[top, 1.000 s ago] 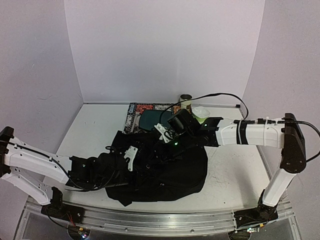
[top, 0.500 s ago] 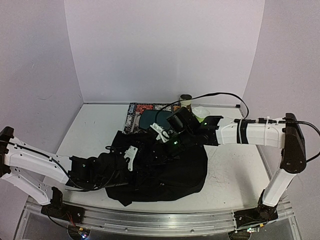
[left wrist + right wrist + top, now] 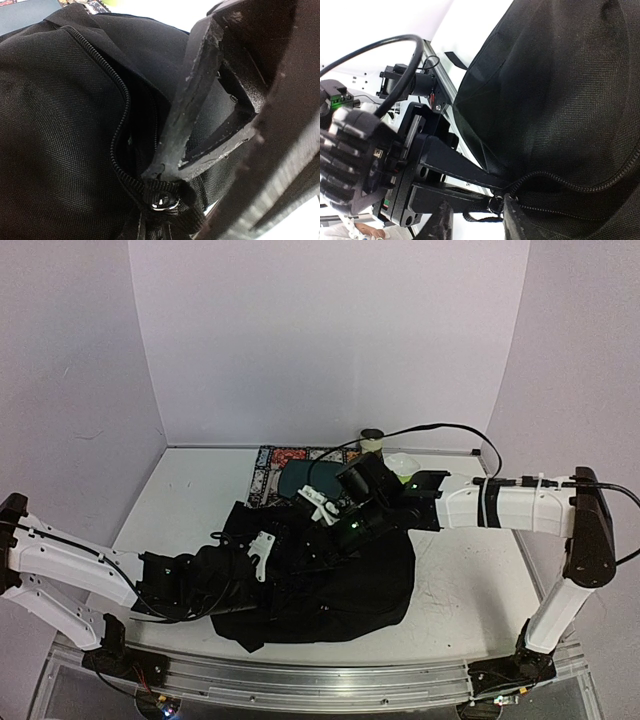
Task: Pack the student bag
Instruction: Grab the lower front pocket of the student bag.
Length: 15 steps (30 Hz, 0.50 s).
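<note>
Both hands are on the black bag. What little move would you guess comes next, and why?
Probably the right hand draws the zipper pull along to widen the opening. The zipper is partly open, that hand is at the pull, and the left hand is pinched shut on the bag, bracing it.

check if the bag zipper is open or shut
Partly open: the zipper teeth on the student bag stand parted around a dark gap, left wrist view.

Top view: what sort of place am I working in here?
Probably a lab robot test cell: a white table boxed in by plain pale walls, two arms bolted to a metal rail at its near edge.
</note>
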Tool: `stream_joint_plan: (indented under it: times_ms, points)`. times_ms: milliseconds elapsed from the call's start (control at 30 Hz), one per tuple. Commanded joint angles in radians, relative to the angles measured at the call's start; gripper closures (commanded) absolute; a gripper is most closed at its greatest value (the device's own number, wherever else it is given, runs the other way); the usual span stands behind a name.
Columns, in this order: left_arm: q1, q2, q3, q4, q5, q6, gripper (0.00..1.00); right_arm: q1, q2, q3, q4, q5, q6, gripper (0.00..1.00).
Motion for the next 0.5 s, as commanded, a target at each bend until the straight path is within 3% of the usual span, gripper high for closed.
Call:
stream_joint_plan:
  times_ms: [0, 133, 467]
  points:
    - [0.002, -0.018, -0.004, -0.011, -0.023, 0.013, 0.97, 0.006, -0.045, 0.002, -0.008, -0.042, -0.033, 0.62]
    - [0.002, -0.022, -0.005, -0.011, -0.024, 0.013, 0.97, 0.006, -0.043, 0.003, -0.008, -0.024, -0.036, 0.65]
    - [0.003, -0.054, -0.026, -0.017, -0.021, 0.0, 0.95, 0.004, -0.067, -0.009, -0.012, 0.072, -0.056, 0.97]
